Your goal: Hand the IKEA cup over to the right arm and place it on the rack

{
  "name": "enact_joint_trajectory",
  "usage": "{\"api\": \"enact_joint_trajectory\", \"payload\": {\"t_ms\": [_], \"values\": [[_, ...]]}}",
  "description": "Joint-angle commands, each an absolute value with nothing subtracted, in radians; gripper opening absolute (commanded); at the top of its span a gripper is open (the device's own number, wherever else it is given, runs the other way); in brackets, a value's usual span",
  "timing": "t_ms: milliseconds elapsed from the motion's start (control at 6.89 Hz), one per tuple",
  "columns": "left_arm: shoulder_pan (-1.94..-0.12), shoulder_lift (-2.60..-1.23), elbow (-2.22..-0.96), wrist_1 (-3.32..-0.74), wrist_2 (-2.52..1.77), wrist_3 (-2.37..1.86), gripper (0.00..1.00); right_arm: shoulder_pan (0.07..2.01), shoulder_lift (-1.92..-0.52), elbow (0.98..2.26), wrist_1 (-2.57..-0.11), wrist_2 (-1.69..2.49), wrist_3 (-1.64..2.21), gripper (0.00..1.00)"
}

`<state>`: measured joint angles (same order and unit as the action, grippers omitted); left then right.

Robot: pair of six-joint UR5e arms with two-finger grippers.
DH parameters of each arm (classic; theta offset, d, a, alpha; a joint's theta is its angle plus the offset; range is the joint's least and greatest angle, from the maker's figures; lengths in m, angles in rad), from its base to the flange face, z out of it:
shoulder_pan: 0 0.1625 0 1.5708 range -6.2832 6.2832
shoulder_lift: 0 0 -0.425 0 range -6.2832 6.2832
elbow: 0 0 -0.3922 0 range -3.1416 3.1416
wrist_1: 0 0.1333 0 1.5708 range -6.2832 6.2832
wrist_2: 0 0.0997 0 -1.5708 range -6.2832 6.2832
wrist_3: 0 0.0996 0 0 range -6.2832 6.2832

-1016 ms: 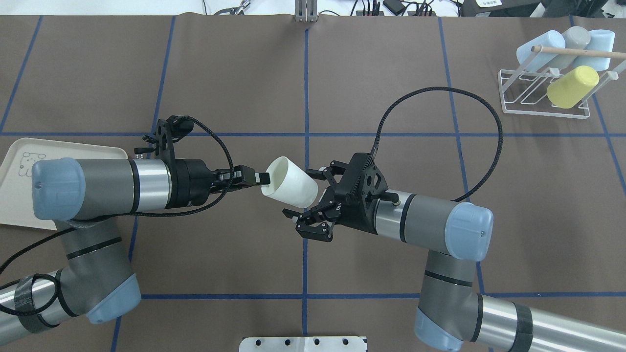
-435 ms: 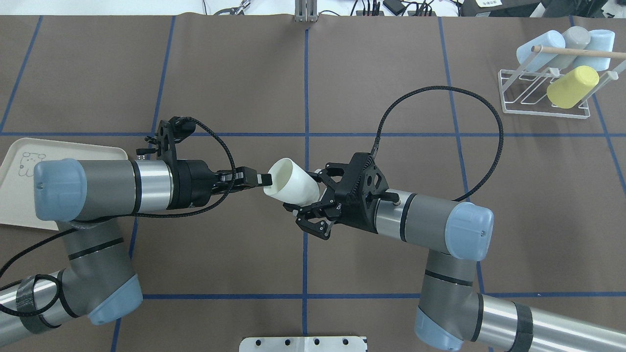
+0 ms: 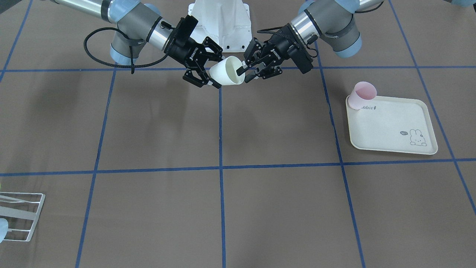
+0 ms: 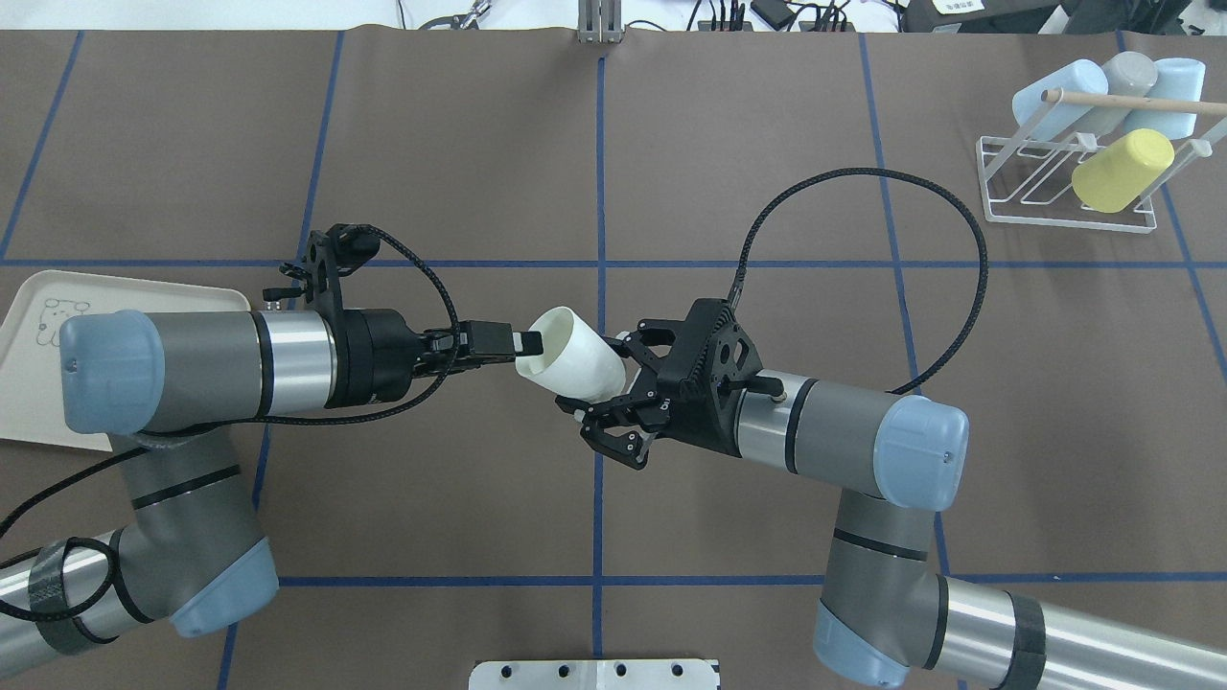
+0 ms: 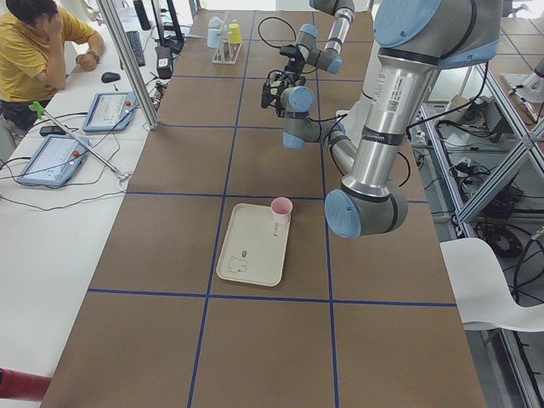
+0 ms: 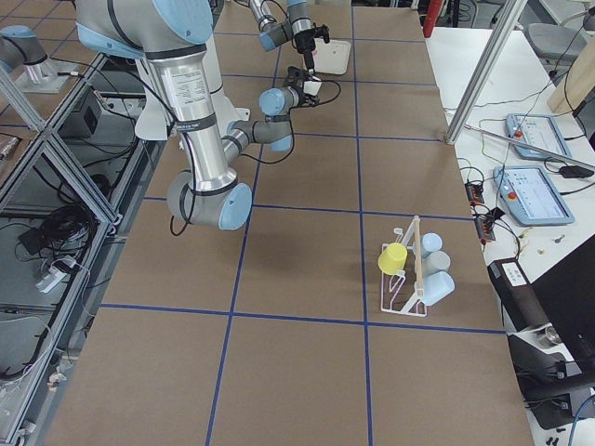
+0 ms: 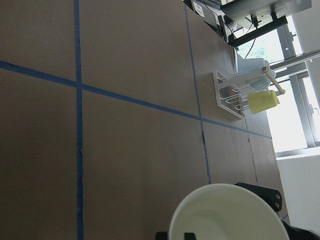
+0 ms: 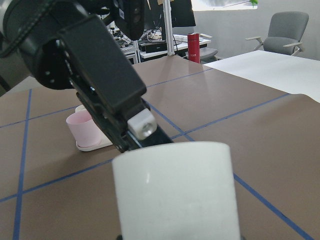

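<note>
The white IKEA cup (image 4: 575, 359) hangs on its side above the table's middle, mouth toward the left arm. My right gripper (image 4: 599, 374) is shut around the cup's body near the base, and the right wrist view shows the cup (image 8: 175, 190) filling its lower part. My left gripper (image 4: 532, 343) straddles the rim, one finger inside the mouth and one outside. In the front-facing view those fingers (image 3: 241, 69) stand slightly off the wall, so the left gripper is open. The white wire rack (image 4: 1054, 216) stands at the far right.
The rack holds a yellow cup (image 4: 1122, 171) and pale blue and grey ones under a wooden rod. A cream rabbit-print tray (image 3: 390, 126) lies on my left side with a pink cup (image 3: 362, 93) at its corner. A seated person (image 5: 34, 42) is beyond the table's far edge.
The right gripper closed around the cup's body. After that the left fingers parted a little at the rim. The cup has barely moved.
</note>
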<state>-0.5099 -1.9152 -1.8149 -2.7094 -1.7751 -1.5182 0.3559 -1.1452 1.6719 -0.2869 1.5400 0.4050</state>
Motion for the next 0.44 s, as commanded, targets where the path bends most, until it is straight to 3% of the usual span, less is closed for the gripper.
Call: {"api": "enact_joint_trajectory", "payload": {"t_ms": [0,290], "values": [[-0.541,-1.898,-1.819,-2.7,-1.778,-1.481,1.0,0.359,-1.147,1.672,-0.288,1.54,0.403,0.35],[-0.606,-1.804,-1.886,-2.517,-1.789,-1.277,1.0,0.426,-1.154,1.677,-0.38,1.59,0.403,0.27]]}}
